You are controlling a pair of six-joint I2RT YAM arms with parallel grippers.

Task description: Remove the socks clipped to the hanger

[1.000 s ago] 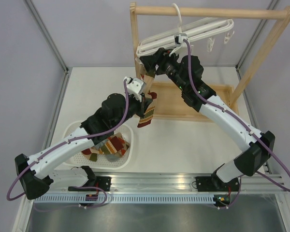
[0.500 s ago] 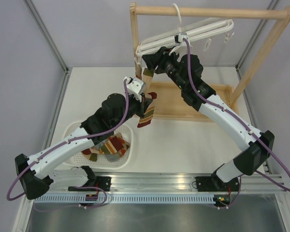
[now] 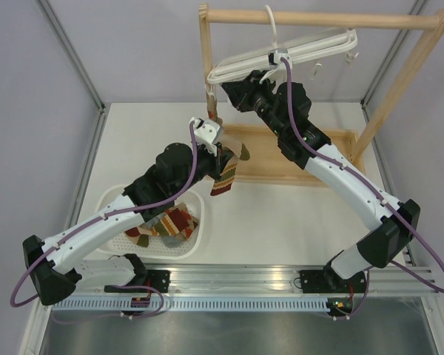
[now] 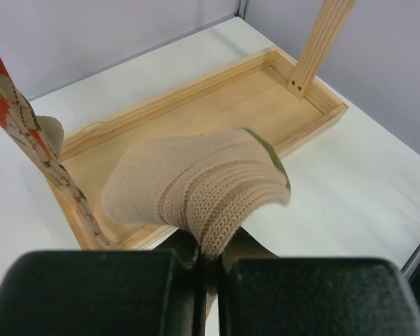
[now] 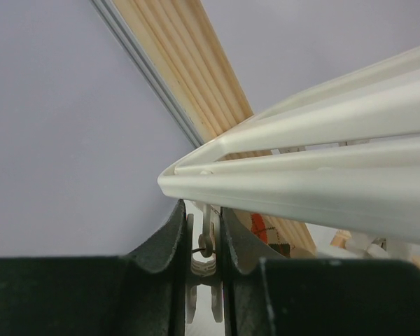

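Observation:
The white hanger hangs by its hook from the wooden rail. My right gripper is at its left corner. In the right wrist view its jaws are squeezed on a small white clip under the hanger's corner. An argyle sock hangs below that corner, its thin upper end reaching toward the clip. My left gripper is shut on the beige knit part of another, striped sock. The argyle sock's orange-and-cream strip runs up at the left of the left wrist view.
A wooden rack with an upright post and a low tray stands behind the socks. A white perforated basket at the near left holds several patterned socks. More empty clips dangle from the hanger's right end.
My right gripper has closed onto the clip at the hanger's left corner. The hanger's left end has stayed in place. The left gripper keeps its hold on the striped sock.

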